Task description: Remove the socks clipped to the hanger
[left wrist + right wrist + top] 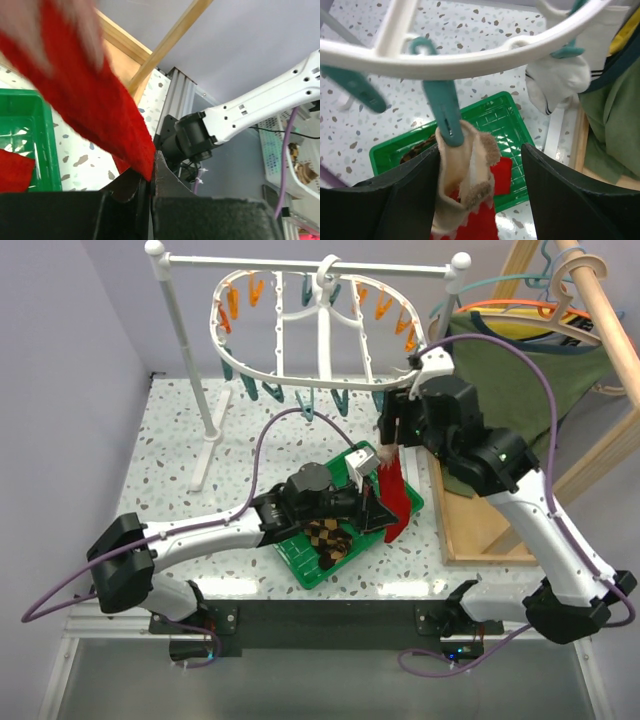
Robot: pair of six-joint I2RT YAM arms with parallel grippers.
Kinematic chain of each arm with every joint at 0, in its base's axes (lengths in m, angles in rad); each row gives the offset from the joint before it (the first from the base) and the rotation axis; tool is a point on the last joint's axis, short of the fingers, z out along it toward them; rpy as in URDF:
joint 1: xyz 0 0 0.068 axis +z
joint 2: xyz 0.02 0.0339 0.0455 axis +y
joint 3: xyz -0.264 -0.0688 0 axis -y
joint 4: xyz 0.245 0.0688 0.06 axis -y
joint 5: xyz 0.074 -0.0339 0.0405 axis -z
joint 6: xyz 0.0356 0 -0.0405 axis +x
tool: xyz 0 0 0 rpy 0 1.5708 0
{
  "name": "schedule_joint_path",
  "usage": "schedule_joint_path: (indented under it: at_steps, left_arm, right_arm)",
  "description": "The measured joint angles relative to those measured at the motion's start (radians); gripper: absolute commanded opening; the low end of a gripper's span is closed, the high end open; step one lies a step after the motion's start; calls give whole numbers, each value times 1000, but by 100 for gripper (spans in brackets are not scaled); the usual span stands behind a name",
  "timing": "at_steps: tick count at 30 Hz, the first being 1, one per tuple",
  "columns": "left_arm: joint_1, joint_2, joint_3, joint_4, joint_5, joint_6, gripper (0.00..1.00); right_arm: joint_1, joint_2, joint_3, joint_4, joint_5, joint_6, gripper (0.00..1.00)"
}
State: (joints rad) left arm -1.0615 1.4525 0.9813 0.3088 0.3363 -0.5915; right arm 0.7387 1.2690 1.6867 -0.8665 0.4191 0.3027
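Over the speckled table (170, 510), left hand (151, 186) pinches the red sock (85, 95).

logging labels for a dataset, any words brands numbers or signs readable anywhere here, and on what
None: no word, brand, number or sign can be read in any view.
The white plastic oval drying frame, the teal plastic clothespin, the green plastic tray and the red fabric sock show no print.
The white latticed bin at the edge of the left wrist view is too blurred to tell.
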Motion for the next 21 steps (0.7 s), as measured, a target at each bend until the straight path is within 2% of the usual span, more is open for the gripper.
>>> schedule_joint_path:
  at_steps: [3, 8, 21]
  left_arm:
    - [1, -26, -16, 2, 8, -29, 0]
    - [1, -57, -24, 6, 32, -93, 0]
    - [30, -104, -48, 4, 76, -203, 0]
  right_arm:
    - [-126, -21, -21, 15, -133, -2, 67]
    - [-252, -20, -39, 57, -396, -5, 69]
    - [-591, -20, -270, 334, -1037, 120, 72]
